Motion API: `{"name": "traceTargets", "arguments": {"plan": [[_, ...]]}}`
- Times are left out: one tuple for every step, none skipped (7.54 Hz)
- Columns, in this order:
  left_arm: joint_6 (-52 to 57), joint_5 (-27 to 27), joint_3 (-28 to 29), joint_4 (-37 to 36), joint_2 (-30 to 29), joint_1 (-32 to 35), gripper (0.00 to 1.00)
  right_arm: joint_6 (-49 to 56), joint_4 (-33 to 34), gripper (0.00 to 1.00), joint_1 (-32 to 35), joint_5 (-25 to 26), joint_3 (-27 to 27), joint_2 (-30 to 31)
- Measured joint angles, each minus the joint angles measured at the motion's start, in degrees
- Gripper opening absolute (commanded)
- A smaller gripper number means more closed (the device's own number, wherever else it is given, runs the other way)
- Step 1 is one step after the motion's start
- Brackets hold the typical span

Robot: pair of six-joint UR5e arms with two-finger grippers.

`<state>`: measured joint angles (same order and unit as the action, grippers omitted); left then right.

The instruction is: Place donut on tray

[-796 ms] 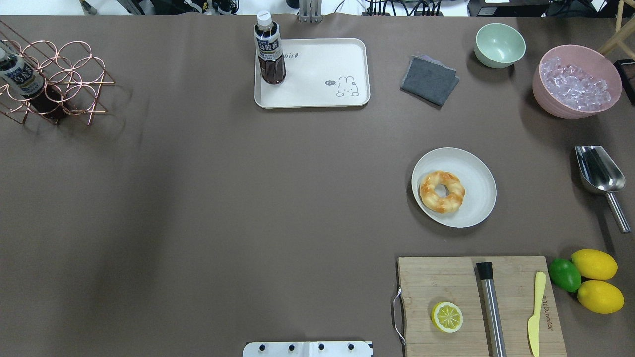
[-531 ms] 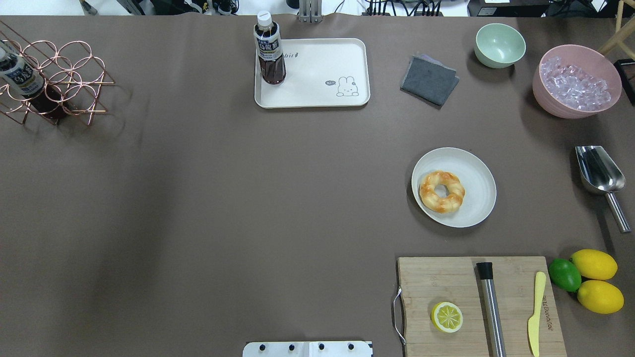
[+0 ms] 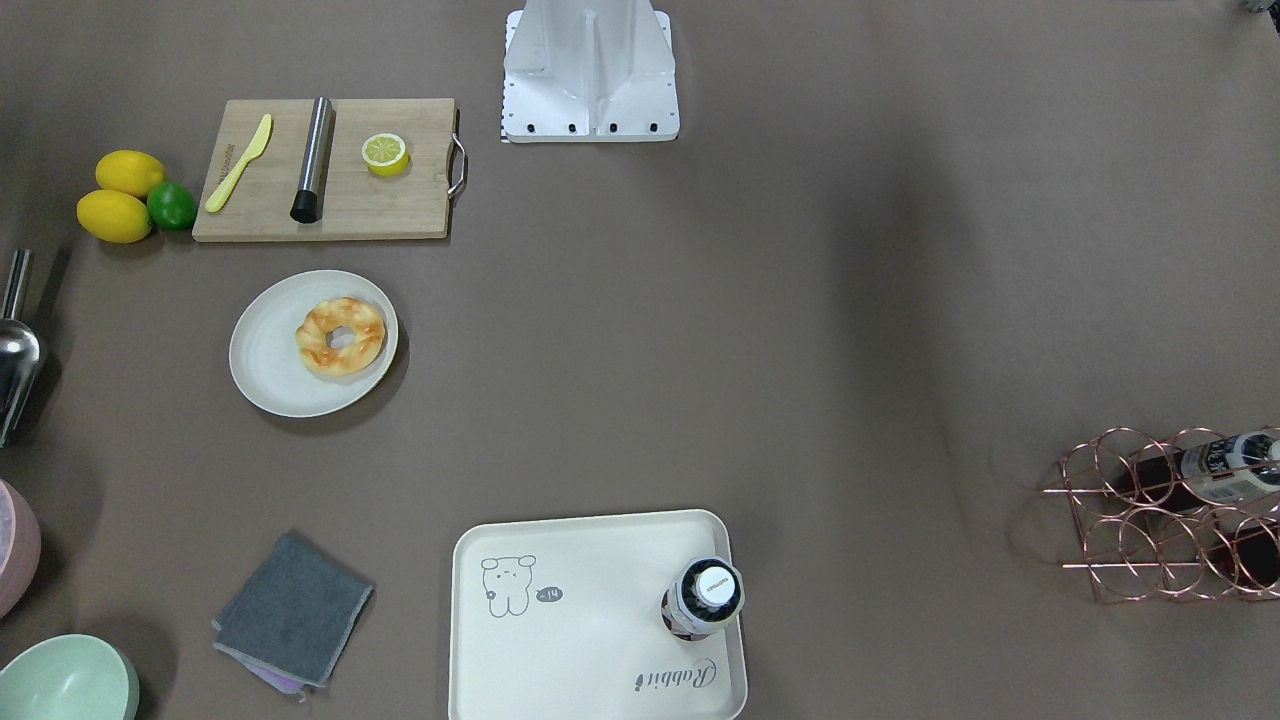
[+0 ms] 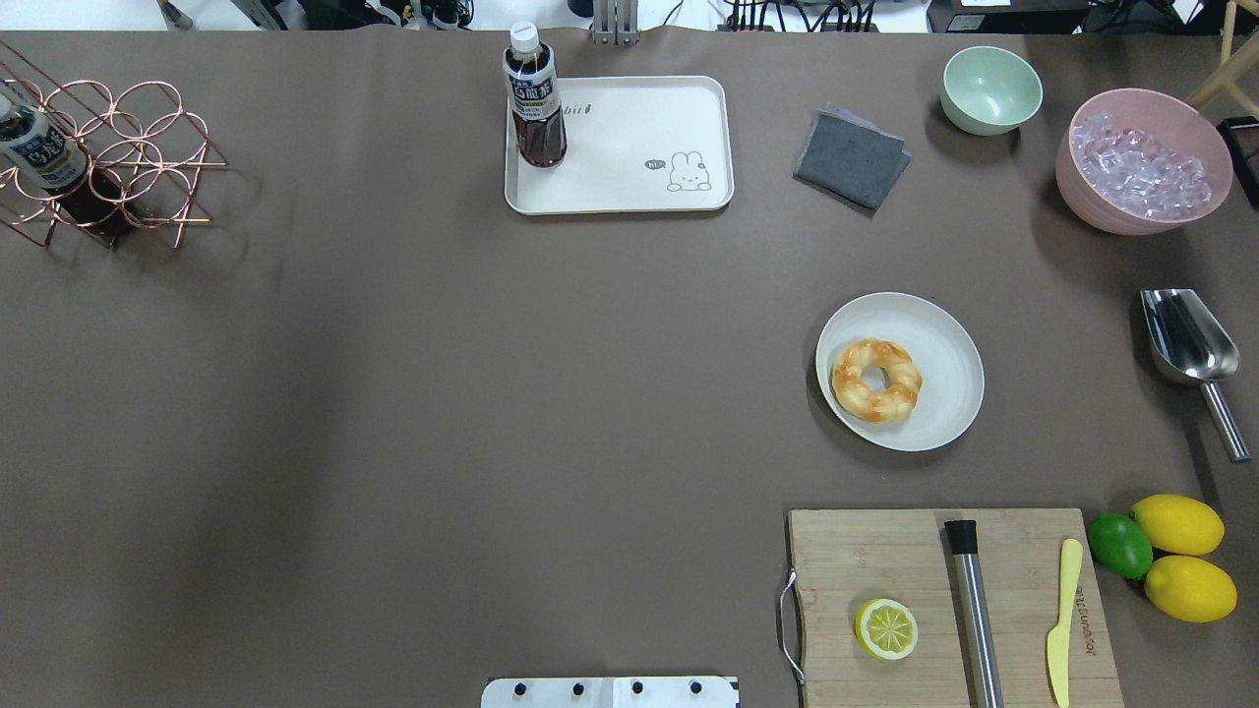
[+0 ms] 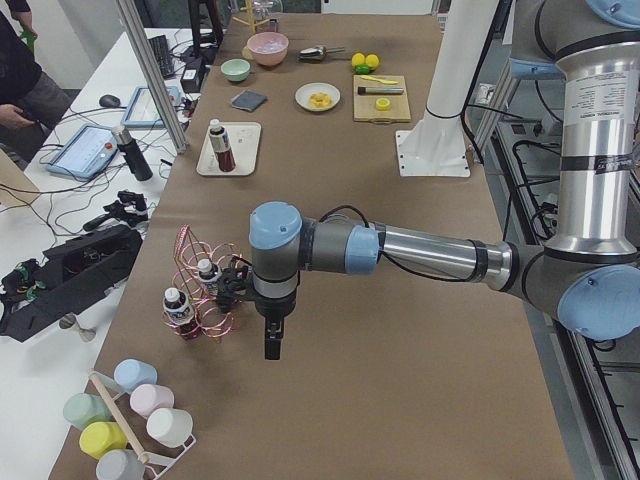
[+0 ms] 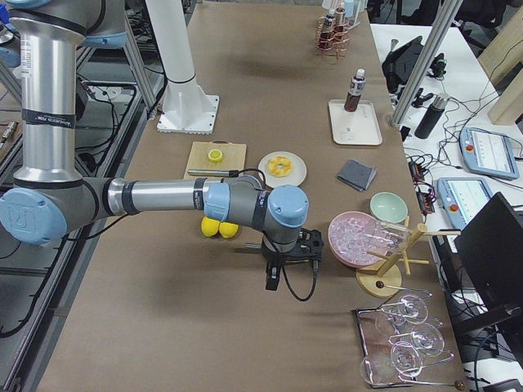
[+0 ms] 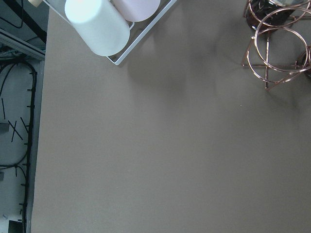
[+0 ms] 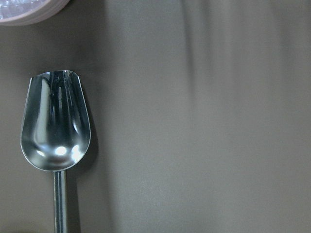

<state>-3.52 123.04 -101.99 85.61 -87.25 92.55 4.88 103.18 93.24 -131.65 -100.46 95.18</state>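
No change is noted since the earlier overhead views: the donut (image 4: 876, 380) remains on the plate (image 4: 946, 349), right of centre, well apart from the far tray (image 4: 629, 138). Whether the left gripper (image 5: 272, 340) and right gripper (image 6: 271, 278) are apart cannot be told; pick-up is judged unstarted.

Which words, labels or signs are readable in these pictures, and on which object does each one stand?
"Rabbit": script printed on the tray.
"hi": small speech bubble, also printed on the tray.
Label on the bottle that stands on the tray: characters too small to read.
Label on the other bottle, at the table's far left: too small to read.
Mark on the cutting board, beside the yellow knife: blurred, not readable.
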Motion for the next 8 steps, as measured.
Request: {"name": "traceTargets", "arguments": {"plan": [[0.0,-0.04,0.07,-0.01,0.09,0.0,0.98,0.01,0.0,1.0,0.05,0.0,0.0,0.0],[0.0,-0.06,0.14,-0.01,0.22,0.0,0.98,0.03,0.0,1.0,0.12,-0.01,-0.05,-0.02],[0.0,-0.07,0.14,-0.05,0.32,0.0,0.98,0.04,0.0,1.0,0.16,-0.04,-0.08,-0.05],[0.0,-0.08,0.18,-0.08,0.39,0.0,0.98,0.04,0.0,1.0,0.23,-0.27,-0.18,-0.04],[0.0,-0.04,0.2,-0.14,0.54,0.0,0.98,0.05,-0.04,1.0,0.39,-0.58,-0.29,-0.03],[0.0,-0.01,0.21,-0.21,0.66,0.0,0.98,0.11,-0.06,1.0,0.6,-0.73,-0.24,-0.18],[0.0,0.0,0.19,-0.29,0.71,0.0,0.98,0.05,-0.04,1.0,0.76,-0.79,-0.32,-0.4],[0.0,0.0,0.19,-0.33,0.71,-0.04,0.98,-0.14,-0.02,1.0,0.83,-0.93,-0.43,-0.58]]}}
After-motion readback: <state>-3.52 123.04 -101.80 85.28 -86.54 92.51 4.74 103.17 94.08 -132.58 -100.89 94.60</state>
